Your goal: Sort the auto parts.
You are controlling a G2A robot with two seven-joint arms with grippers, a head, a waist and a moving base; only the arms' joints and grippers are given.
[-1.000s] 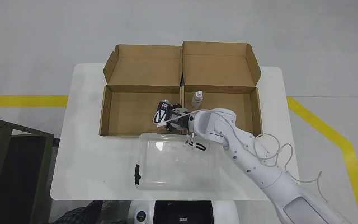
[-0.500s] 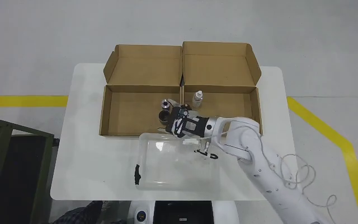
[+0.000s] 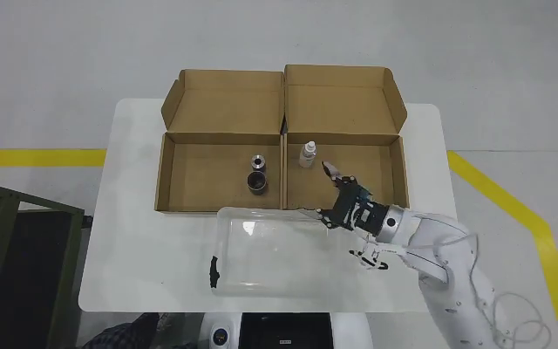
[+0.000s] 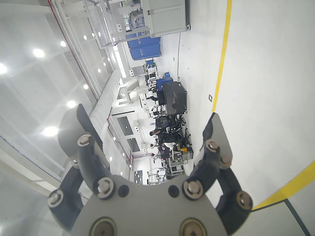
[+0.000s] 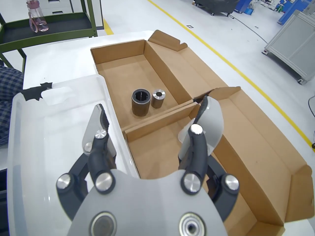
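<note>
In the left cardboard box [image 3: 196, 174] a dark metal sleeve [image 3: 256, 181] stands upright, with a smaller silver cylinder [image 3: 259, 161] just behind it. The right wrist view has the same sleeve [image 5: 140, 101] and cylinder [image 5: 158, 98] side by side on the box floor. A small white bottle [image 3: 308, 154] stands in the right cardboard box [image 3: 384, 170]. My right gripper [image 3: 330, 194] hovers open and holds nothing, over the front part of the right box beside the divider [image 5: 157, 121]. My left gripper [image 4: 147, 126] is open, holds nothing, and points out into the room.
A clear plastic bin [image 3: 228, 262] with a piece of black tape [image 3: 213, 270] sits on the white table [image 3: 131, 218] in front of the boxes, its rim [image 5: 61, 82] next to my right gripper. Both box lids stand folded back. A green shelf [image 5: 49, 25] stands beyond the table.
My right gripper has let go of the dark sleeve in the left box. It then drew back to the right across the divider, to above the right box.
</note>
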